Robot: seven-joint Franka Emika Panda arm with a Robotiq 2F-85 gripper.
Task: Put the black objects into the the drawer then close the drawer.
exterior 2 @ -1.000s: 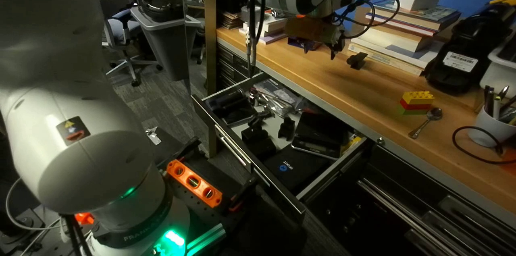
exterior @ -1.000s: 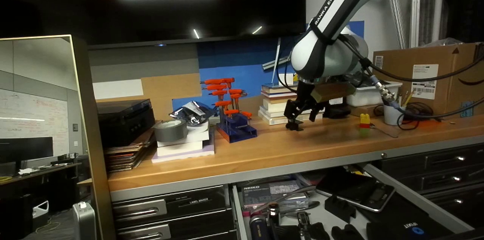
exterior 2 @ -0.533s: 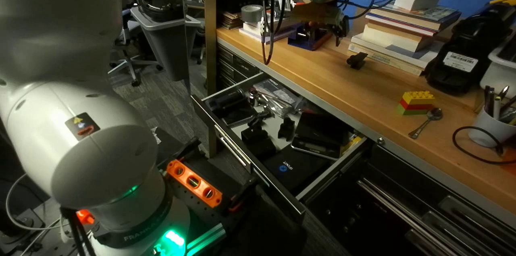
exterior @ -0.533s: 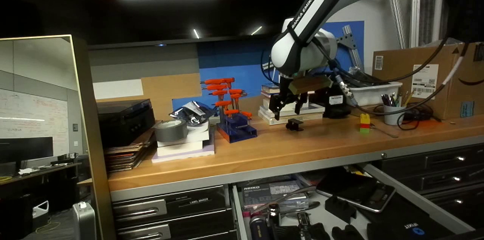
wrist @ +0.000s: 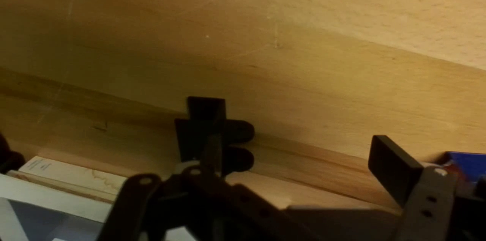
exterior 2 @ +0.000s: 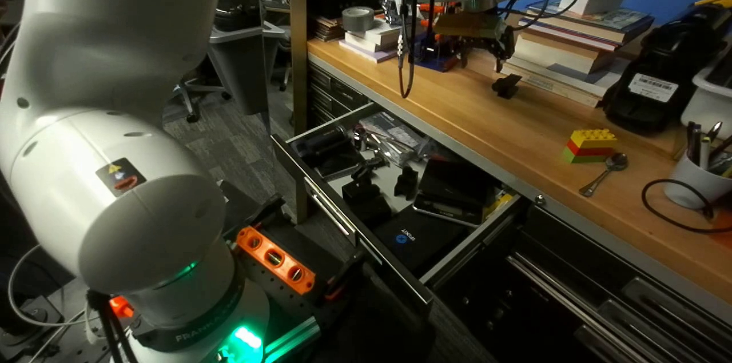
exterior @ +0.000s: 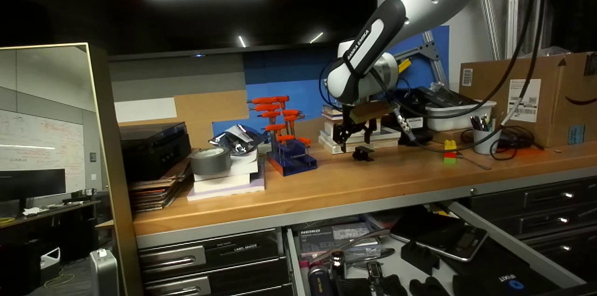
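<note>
A low blocky black object (exterior: 363, 153) lies on the wooden tabletop in front of the book stack; it also shows in an exterior view (exterior 2: 506, 86). In the wrist view the black object (wrist: 241, 131) shows two rounded prongs, partly hidden behind the left finger. My gripper (exterior: 355, 142) is open and empty above the table, just beside and above it; it shows in an exterior view (exterior 2: 482, 64) and the wrist view (wrist: 294, 138). The wide drawer (exterior 2: 474, 240) is pulled out. Several black items lie inside, including an upright piece (exterior 2: 406, 182); I cannot tell whether it is the taller black object.
A book stack (exterior 2: 572, 68) stands close behind the black object. A blue rack with orange-handled tools (exterior: 291, 156) is to one side. A black boxy device (exterior 2: 652, 77), toy bricks (exterior 2: 591, 146), a spoon (exterior 2: 606, 171) and a pen cup (exterior 2: 700, 177) stand on the table.
My gripper has shifted left in an exterior view, and right in an exterior view, uncovering the black object, then sunk slightly. The black object and the drawer have not moved.
</note>
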